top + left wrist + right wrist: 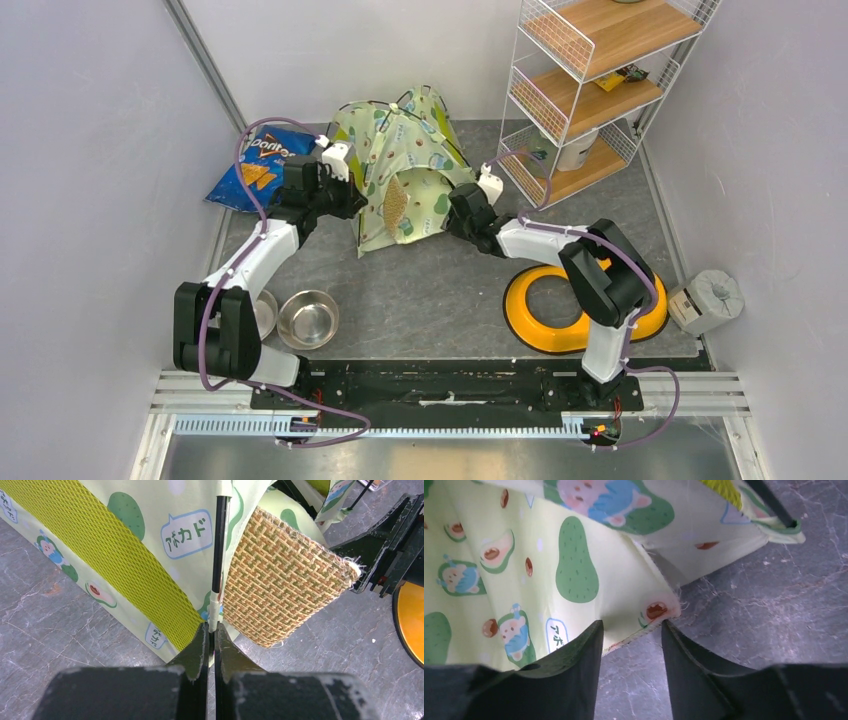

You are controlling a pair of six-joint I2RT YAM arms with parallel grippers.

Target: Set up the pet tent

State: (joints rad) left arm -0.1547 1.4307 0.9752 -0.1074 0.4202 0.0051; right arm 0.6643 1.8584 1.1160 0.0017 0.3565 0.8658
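The pet tent (400, 160) stands at the back middle of the grey floor, pale green with avocado print, and a woven tan panel (396, 203) hangs in its doorway. My left gripper (350, 200) is at the tent's left front corner. In the left wrist view it (211, 630) is shut on the pale lower end of a thin black pole (218, 545), between yellow-green mesh (120, 550) and the woven panel (285, 575). My right gripper (456, 214) is at the tent's right front corner. In the right wrist view it (631, 627) is open, with a fabric corner (656, 607) just above the fingertips.
A blue Doritos bag (250, 165) lies left of the tent. Two steel bowls (307, 318) sit at the near left. A yellow ring dish (545, 310) lies under the right arm. A wire shelf with wooden boards (590, 80) stands at the back right, and a white box (708, 300) sits by the right wall.
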